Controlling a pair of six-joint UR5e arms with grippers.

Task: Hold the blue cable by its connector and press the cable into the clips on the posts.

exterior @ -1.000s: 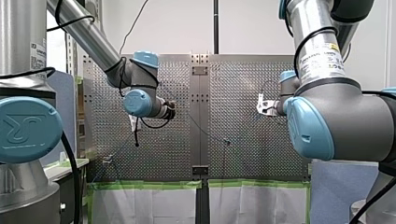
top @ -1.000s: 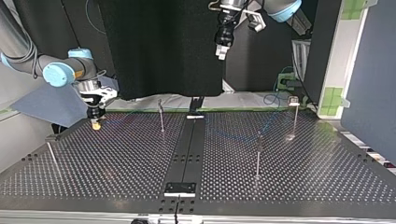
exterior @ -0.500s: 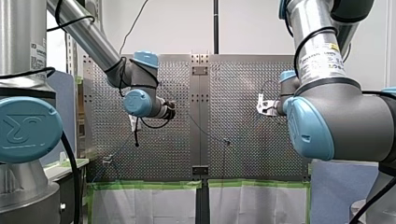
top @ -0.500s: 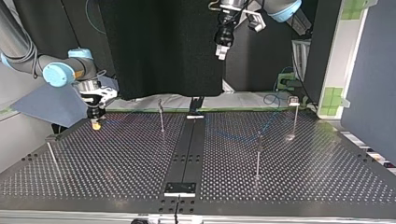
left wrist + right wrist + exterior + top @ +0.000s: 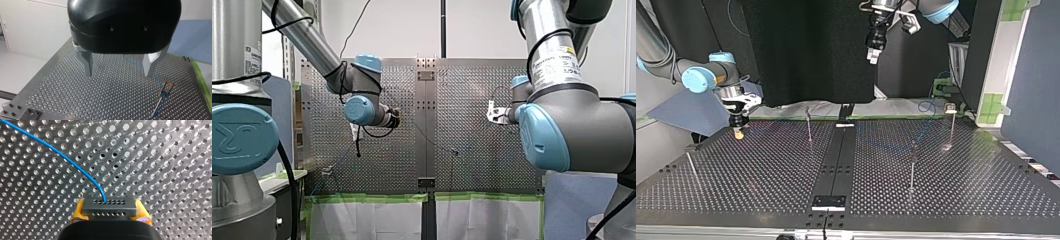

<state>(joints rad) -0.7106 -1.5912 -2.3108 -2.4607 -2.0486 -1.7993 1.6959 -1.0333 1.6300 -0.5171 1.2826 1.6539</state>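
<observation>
Two yellow pads (image 5: 78,213) of your right gripper (image 5: 110,213) clamp the connector (image 5: 110,206) low over the table (image 5: 761,175); the blue cable (image 5: 62,155) trails away. Your left gripper (image 5: 118,71) gapes wide. Next, probably carry the cable to a post (image 5: 808,127) clip.

No change shows over the last second: my left gripper (image 5: 873,57), my right gripper (image 5: 739,133), the connector (image 5: 109,206) and cable (image 5: 75,161) have not shifted.

Perforated table (image 5: 761,170) with a black centre strip (image 5: 836,160); green tape (image 5: 362,198), perhaps masking, edges it.
</observation>
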